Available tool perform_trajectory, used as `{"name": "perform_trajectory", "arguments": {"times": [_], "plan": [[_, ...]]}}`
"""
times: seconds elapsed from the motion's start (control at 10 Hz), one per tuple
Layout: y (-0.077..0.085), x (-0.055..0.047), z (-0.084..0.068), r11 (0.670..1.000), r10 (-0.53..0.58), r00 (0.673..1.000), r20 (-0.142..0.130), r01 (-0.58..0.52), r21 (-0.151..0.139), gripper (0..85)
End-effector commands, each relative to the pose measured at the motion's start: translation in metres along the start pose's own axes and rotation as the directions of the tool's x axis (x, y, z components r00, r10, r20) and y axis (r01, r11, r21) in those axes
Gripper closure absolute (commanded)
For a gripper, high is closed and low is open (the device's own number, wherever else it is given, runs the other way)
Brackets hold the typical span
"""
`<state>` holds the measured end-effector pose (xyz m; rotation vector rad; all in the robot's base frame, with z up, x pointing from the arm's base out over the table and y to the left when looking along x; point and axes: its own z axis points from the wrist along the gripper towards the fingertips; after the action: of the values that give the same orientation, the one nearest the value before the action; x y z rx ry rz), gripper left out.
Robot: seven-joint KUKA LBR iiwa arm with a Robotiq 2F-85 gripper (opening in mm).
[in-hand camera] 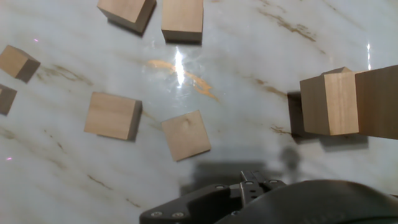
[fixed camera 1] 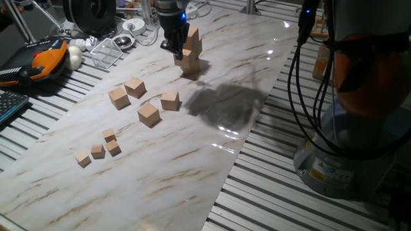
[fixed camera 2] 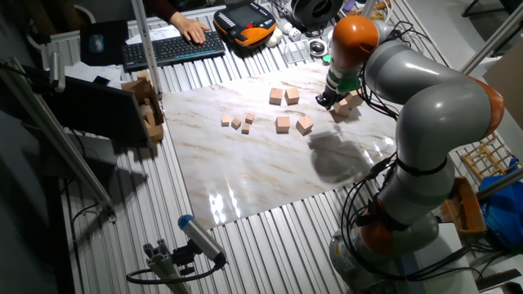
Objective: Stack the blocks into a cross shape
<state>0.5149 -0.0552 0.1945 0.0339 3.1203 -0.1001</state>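
Note:
A stack of tan blocks (fixed camera 1: pixel 191 50) stands at the far end of the marble board; it also shows in the other fixed view (fixed camera 2: pixel 347 104) and at the right edge of the hand view (in-hand camera: pixel 339 102). Several loose blocks lie nearer the middle (fixed camera 1: pixel 148 114), (fixed camera 1: pixel 170 100), (fixed camera 1: pixel 119 97), (fixed camera 1: pixel 135 86). My gripper (fixed camera 1: pixel 174 50) hangs just left of the stack at about the height of its top, with nothing between the fingers. In the hand view the gripper (in-hand camera: pixel 242 185) shows as one dark mass with the fingers meeting. The loose blocks lie below it (in-hand camera: pixel 185 135), (in-hand camera: pixel 112 115).
Several much smaller cubes (fixed camera 1: pixel 97 151) lie at the near left of the board (fixed camera 1: pixel 212 154). A wire basket (fixed camera 1: pixel 106 51), an orange pendant (fixed camera 1: pixel 48 58) and cables crowd the far left. The robot's base (fixed camera 1: pixel 359 128) stands at the right.

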Motion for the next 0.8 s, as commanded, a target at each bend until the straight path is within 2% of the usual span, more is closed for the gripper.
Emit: {"name": "perform_trajectory", "arguments": {"times": [0.0, 0.2, 0.7], "plan": [[-0.0001, 0.0000, 0.0001, 1.000, 0.002, 1.000, -0.001, -0.002, -0.001, 85.0], [-0.0005, -0.0003, 0.0001, 1.000, 0.002, 1.000, -0.008, -0.002, -0.004, 85.0], [-0.0011, -0.0009, 0.0002, 1.000, 0.000, 1.000, -0.003, 0.000, -0.006, 85.0]]}}
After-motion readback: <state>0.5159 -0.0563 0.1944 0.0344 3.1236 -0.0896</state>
